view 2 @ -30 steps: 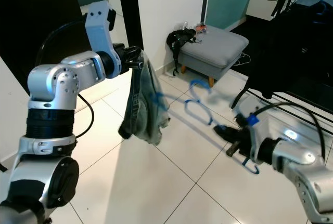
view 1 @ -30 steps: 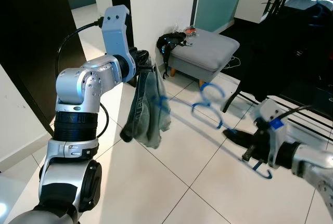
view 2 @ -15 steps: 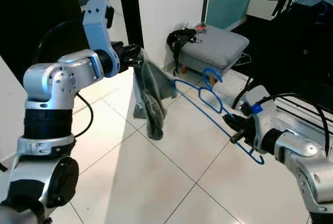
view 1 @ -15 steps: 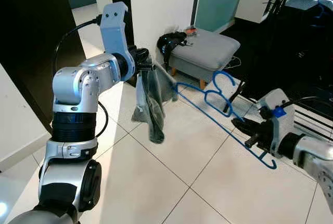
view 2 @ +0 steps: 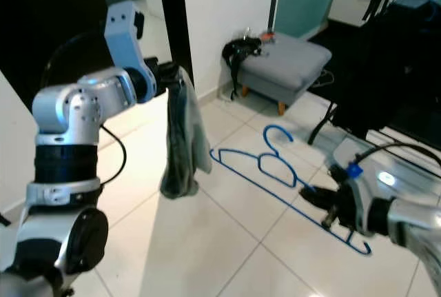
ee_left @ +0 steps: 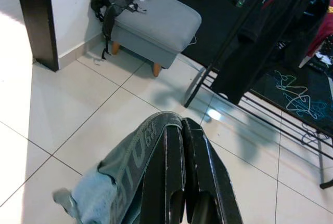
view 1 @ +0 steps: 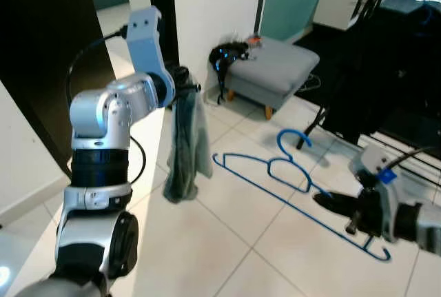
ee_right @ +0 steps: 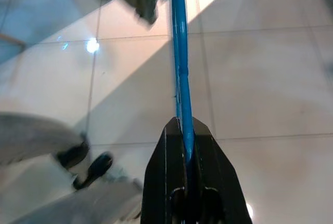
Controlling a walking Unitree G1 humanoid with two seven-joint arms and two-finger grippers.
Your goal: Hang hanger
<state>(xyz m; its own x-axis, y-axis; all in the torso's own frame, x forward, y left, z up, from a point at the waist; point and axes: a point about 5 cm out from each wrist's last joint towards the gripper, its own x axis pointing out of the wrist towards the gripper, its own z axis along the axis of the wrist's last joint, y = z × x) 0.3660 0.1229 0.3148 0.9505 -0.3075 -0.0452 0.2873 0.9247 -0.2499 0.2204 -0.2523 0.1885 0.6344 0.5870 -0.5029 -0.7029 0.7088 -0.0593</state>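
Observation:
A blue wire hanger (view 1: pixel 289 187) is held out flat above the tiled floor, its hook (view 1: pixel 293 138) pointing away from me. My right gripper (view 1: pixel 329 202) at the lower right is shut on its shoulder. A grey-blue pair of jeans (view 1: pixel 185 151) hangs limp from my left gripper (view 1: pixel 185 85), which is raised at the left and shut on the waistband (ee_left: pixel 139 146). The hanger's near tip (view 1: pixel 218 159) sits just right of the hanging jeans, apart from them.
A grey footstool (view 1: pixel 272 66) with a black bag (view 1: pixel 226 56) stands by the white wall. A dark clothes rack (ee_left: pixel 260 31) with hung garments is at the right. A dark door (view 1: pixel 48 69) is on the left.
The hanger has come out of the jeans and dropped lower and to the right with my right gripper. The jeans now hang straight down from the left gripper.

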